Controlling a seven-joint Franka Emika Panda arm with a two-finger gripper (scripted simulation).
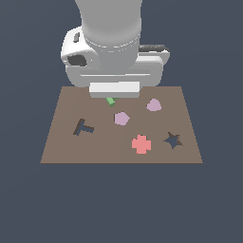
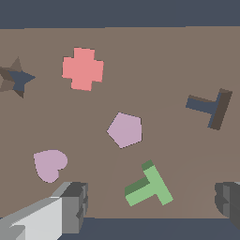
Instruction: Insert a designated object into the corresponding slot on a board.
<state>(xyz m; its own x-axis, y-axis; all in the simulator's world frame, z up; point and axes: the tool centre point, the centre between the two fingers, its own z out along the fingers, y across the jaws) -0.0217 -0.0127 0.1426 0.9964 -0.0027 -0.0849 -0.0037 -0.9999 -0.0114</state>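
Overhead, the arm hung nearly vertical above the far edge of the board [image 1: 66, 142], its white wrist and hand filling the upper middle of the exterior view and hiding the strip of board beneath. The gripper [image 2: 152, 199] pointed straight down, fingers spread wide apart and holding nothing. In the wrist view one finger [image 2: 70, 206] showed pale grey with a darker pad, the other [image 2: 229, 204] only as a dark tip at the frame's edge.

The green T-shaped block [image 2: 149, 185] lay flat on the board between the two fingers, touching neither. In the exterior view only a small green sliver [image 1: 110, 101] of it showed just below the hand.

The T-shaped slot [image 1: 83, 127] sat toward the exterior view's left, empty, well apart from the block. A lilac pentagon [image 1: 122, 118] lay near the block, roughly mid-board. A lilac heart [image 1: 153, 105] lay toward the exterior view's right, near the far edge. A red cross [image 1: 141, 144] lay near the front edge, with the dark star-shaped cutout [image 1: 172, 140] just beside it, further to the exterior view's right. Nothing lay directly between block and slot.
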